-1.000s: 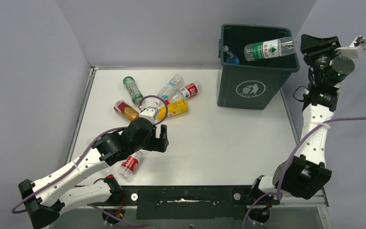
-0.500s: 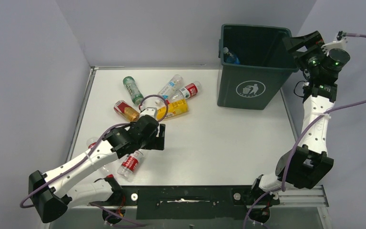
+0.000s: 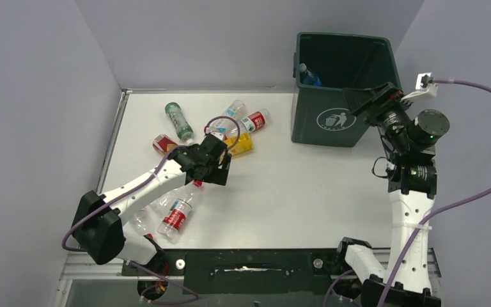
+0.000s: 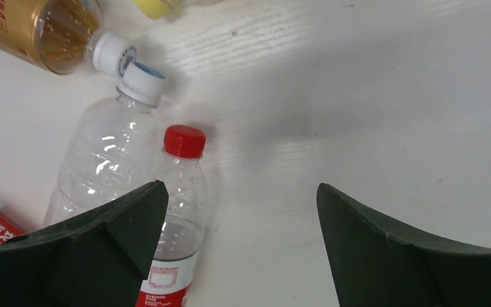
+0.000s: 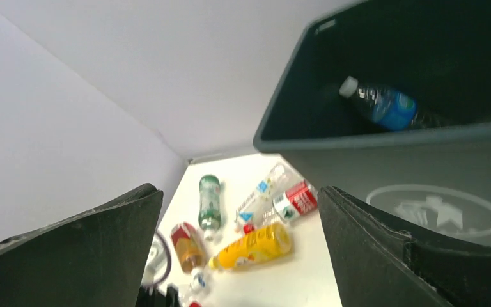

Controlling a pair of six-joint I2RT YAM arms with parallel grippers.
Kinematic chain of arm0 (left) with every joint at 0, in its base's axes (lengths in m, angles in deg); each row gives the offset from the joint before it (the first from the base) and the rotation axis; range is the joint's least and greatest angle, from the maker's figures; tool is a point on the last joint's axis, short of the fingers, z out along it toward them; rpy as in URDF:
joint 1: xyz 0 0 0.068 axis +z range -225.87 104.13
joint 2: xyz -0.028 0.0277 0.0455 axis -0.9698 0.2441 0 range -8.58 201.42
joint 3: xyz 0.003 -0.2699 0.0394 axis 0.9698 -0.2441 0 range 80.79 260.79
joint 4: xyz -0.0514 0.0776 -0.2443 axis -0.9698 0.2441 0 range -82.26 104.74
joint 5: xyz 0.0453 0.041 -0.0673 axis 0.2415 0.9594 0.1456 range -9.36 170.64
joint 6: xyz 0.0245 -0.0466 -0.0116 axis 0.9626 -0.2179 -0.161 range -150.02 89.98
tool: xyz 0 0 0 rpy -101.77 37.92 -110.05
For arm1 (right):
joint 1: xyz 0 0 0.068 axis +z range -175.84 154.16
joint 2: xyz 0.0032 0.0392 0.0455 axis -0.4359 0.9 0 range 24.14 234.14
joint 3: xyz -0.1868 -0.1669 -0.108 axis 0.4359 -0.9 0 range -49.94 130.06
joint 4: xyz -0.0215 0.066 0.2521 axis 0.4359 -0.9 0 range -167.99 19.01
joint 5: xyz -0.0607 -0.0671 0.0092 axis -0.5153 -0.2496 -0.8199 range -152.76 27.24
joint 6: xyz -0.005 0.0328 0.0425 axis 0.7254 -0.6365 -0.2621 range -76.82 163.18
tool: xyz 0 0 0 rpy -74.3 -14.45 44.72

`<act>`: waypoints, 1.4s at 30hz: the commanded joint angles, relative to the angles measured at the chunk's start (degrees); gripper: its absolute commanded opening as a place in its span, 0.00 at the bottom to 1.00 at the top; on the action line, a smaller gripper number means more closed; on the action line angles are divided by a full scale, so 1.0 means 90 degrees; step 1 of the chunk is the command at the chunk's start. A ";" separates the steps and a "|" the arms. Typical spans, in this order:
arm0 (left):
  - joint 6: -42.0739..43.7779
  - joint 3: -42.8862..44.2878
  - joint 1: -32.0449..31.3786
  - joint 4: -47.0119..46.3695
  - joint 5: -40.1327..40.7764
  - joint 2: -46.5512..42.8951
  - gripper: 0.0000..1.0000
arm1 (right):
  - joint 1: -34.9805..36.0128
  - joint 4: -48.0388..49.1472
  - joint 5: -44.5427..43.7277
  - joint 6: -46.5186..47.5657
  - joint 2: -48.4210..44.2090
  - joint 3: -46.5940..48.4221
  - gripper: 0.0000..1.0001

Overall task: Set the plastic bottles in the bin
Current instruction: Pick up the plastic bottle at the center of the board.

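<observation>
Several plastic bottles lie at the table's left: a green one (image 3: 178,120), a clear blue-labelled one (image 3: 229,115), a red-labelled one (image 3: 253,120), a yellow one (image 3: 241,144) and an amber one (image 3: 162,144). My left gripper (image 3: 221,174) hangs open just in front of them, nothing between its fingers. In the left wrist view a red-capped clear bottle (image 4: 180,192) lies by the left finger (image 4: 112,236), beside a bigger clear bottle (image 4: 105,163). The dark green bin (image 3: 332,118) stands at the back right with a blue-labelled bottle (image 5: 387,107) inside. My right gripper (image 3: 360,105) is open and empty by the bin's front right corner.
More clear bottles lie near the left front, one with a red label (image 3: 175,215). Grey walls close in the table (image 3: 294,192) at the left and back. A purple cable (image 3: 473,86) loops off the right wrist. White tabletop separates the bottle cluster from the bin.
The right gripper opened and the green-labelled bottle it held over the bin is gone from its jaws; that arm then dropped to the bin's front right corner. The left arm swung back toward the bottle cluster.
</observation>
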 commanded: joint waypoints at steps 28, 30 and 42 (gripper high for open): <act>-0.1346 -0.0098 0.0730 0.1131 0.0329 0.0509 0.87 | 0.0322 -0.1553 0.0462 0.0611 -0.2153 -0.2433 0.98; -0.1398 -0.0138 0.0839 0.1186 0.0340 0.0608 0.87 | 0.0328 -0.1595 0.0512 0.0617 -0.2280 -0.2548 0.98; -0.1289 -0.0157 0.0925 0.1225 0.0068 0.1111 0.85 | 0.0319 -0.1561 0.0658 0.0656 -0.2517 -0.2897 0.98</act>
